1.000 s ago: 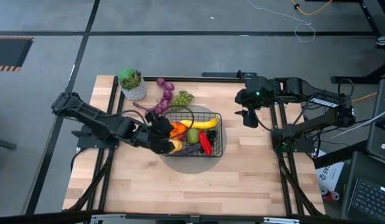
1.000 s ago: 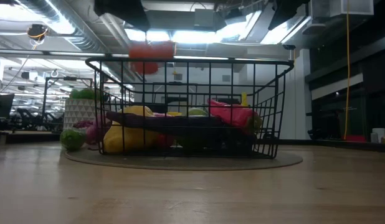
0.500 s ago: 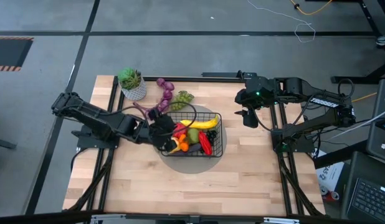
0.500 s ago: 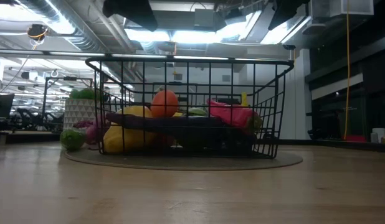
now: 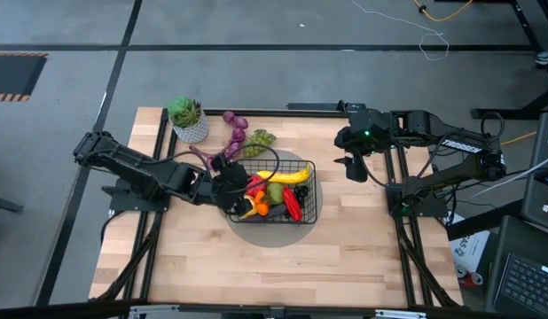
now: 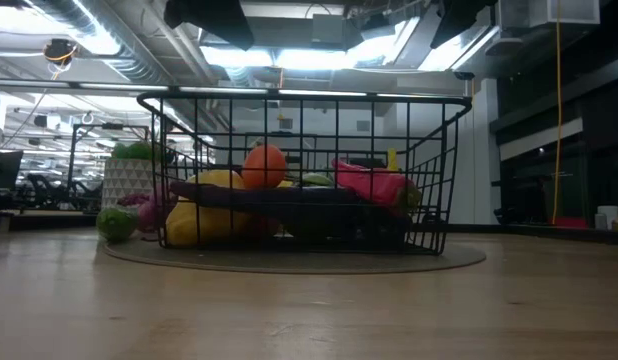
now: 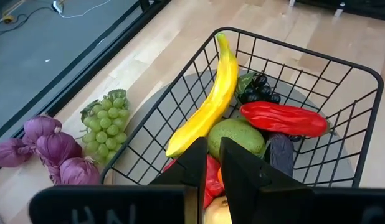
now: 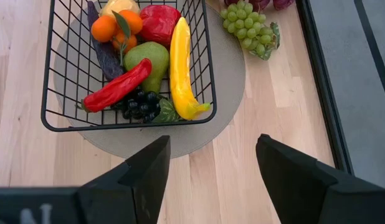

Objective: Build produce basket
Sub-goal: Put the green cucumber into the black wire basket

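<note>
The black wire basket [image 5: 307,209] stands on a round grey mat in the middle of the table. It holds a banana [image 7: 208,102], a pear [image 7: 236,134], a long red pepper [image 7: 283,118], black grapes [image 7: 258,90], an aubergine [image 8: 105,59] and orange fruits [image 8: 118,25]. One orange fruit [image 6: 264,165] lies on top of the pile. Green grapes [image 5: 261,139] and purple onions [image 5: 236,130] lie on the table behind the basket. My left gripper [image 7: 214,165] hovers above the basket's left side, its fingers a narrow gap apart and empty. My right gripper [image 8: 211,168] is open and empty, to the right of the basket.
A white pot with a green plant [image 5: 189,120] stands at the far left of the table, behind my left arm. The grey mat [image 5: 256,232] reaches a little beyond the basket on all sides. Bare wood [image 5: 283,266] lies toward the near edge.
The orange fruit was up at the height of the basket's rim, below my left gripper. It has fallen into the basket and now rests on the other produce. My left gripper stays above the basket's left side.
</note>
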`<act>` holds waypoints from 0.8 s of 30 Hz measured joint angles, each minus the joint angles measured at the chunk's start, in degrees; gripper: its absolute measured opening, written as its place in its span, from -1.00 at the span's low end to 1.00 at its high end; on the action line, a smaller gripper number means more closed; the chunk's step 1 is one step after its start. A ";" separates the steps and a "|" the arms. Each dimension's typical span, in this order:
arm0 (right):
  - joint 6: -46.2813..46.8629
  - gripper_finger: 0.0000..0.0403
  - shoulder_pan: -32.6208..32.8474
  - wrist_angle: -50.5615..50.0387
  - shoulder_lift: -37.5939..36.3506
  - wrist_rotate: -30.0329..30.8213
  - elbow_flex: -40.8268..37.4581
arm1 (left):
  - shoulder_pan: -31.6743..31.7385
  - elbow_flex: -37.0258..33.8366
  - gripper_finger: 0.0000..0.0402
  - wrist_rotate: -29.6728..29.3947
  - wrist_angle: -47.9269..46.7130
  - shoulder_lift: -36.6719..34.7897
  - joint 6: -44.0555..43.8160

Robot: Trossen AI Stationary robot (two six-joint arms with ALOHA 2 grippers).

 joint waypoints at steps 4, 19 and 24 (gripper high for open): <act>0.01 0.18 0.00 0.00 0.00 -0.01 0.00 | 0.00 0.00 -0.80 -0.20 -1.07 0.00 -0.04; 0.37 0.18 0.02 1.84 0.00 0.01 -9.62 | -3.16 0.00 -0.82 2.60 -11.91 0.00 -8.76; 1.43 0.18 0.04 3.23 -0.02 0.01 -10.25 | -3.10 0.00 -0.84 2.27 -11.92 0.00 -1.57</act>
